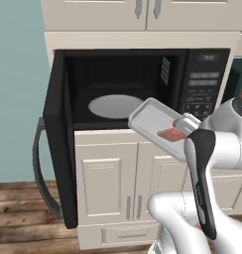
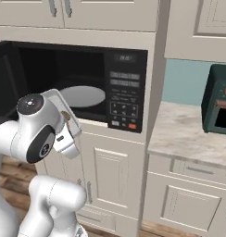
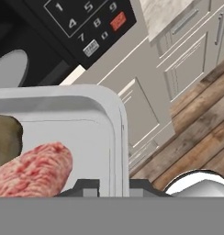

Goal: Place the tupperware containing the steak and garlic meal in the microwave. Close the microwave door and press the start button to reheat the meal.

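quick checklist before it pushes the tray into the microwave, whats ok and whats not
1. Microwave door swung fully open: ok.
2. Turntable bare, room for the tray: ok.
3. Gripper closed on the rim of the tupperware: ok.
4. Steak inside the tray: ok.
5. Tray level: not ok, it tilts, far corner toward the cavity.
6. Tray inside the microwave: not ok, it hangs in front of the opening.

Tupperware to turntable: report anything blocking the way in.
Nothing visible blocks it. The tupperware, clamped in the gripper, hangs before the microwave opening; the microwave door is swung wide left, and the turntable is bare.
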You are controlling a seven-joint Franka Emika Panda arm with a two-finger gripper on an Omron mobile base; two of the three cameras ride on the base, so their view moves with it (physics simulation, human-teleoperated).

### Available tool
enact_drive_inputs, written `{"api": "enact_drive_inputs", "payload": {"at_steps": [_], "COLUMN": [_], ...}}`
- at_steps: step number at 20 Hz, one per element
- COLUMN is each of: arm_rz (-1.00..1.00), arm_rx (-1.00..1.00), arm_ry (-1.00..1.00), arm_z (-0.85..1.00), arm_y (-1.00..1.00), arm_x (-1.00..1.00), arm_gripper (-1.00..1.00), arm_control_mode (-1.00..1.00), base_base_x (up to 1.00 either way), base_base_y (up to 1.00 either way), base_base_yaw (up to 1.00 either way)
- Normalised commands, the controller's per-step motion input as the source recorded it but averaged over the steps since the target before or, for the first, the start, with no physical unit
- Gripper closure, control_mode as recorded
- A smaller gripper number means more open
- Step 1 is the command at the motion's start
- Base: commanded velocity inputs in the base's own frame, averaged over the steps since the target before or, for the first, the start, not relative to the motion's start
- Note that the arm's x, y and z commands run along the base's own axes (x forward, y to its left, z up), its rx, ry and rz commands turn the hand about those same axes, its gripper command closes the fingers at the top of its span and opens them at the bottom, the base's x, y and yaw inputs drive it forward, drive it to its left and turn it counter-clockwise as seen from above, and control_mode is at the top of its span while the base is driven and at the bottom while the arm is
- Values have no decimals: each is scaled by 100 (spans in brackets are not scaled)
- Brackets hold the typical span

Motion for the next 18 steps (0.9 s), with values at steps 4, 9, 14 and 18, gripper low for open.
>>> {"api": "enact_drive_inputs", "payload": {"at_steps": [4, 9, 14, 18], "arm_rz": [0, 0, 0, 0], "arm_rx": [0, 0, 0, 0], "arm_ry": [0, 0, 0, 0], "arm_z": [0, 0, 0, 0], "arm_y": [0, 0, 0, 0], "arm_x": [0, 0, 0, 0], "arm_gripper": [100, 100, 100, 100], "arm_control_mode": [100, 100, 100, 100], "base_base_x": [6, 10, 8, 12], "base_base_y": [2, 2, 0, 0], "base_base_yaw": [13, 24, 26, 25]}}
